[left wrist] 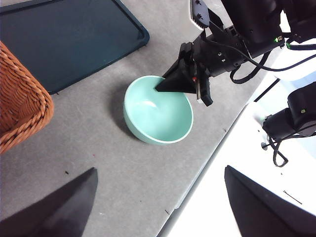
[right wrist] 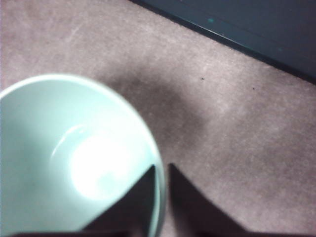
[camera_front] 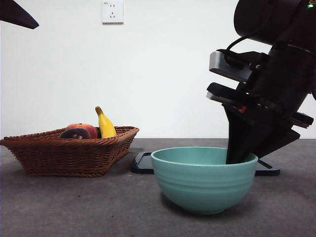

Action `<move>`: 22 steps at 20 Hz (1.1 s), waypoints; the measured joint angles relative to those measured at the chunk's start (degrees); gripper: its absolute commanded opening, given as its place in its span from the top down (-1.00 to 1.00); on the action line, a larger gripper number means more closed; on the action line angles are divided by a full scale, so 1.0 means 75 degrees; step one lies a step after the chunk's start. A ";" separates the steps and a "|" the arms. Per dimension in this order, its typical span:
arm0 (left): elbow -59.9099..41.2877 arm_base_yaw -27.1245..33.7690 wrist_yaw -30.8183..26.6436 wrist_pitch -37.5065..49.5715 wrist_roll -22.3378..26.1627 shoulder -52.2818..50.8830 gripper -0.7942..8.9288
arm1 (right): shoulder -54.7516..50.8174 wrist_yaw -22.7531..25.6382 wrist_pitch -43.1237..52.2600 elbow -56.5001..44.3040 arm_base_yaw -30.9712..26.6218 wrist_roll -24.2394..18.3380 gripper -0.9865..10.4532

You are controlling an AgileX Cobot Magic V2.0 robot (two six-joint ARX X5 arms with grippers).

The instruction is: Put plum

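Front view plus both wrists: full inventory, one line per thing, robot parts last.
plum: 1, dark maroon-purple, in the wicker basket, nearest the camera.
red-orange fruit: 1, in the basket, behind the plum.
banana: 1, yellow, standing up in the basket beside the fruit.
wicker basket: 1, brown, on the table, to the side of the bowl.
bowl: 1, teal, empty, on the table in front of the tray.
tray: 1, dark, flat on the table behind the bowl.
table: 1, grey.
wall socket: 1, white, on the wall.
right gripper: 1, black, jaws closed over the bowl's rim.
left gripper: 1, black, jaws wide apart, above the table, holding nothing.
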 measured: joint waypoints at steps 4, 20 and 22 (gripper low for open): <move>0.0000 0.0000 0.0000 0.0000 0.0000 0.0000 0.01 | 0.0000 0.0000 0.0009 0.0000 0.0003 0.0032 0.44; -0.0003 0.0000 0.0000 -0.0006 0.0000 0.0000 0.01 | -0.3791 -0.1306 -0.2145 0.0647 -0.0079 0.0160 0.44; -0.0003 0.0000 0.0000 -0.0006 0.0000 0.0000 0.01 | -0.4217 -0.1524 -0.2693 0.0650 -0.0079 0.0157 0.44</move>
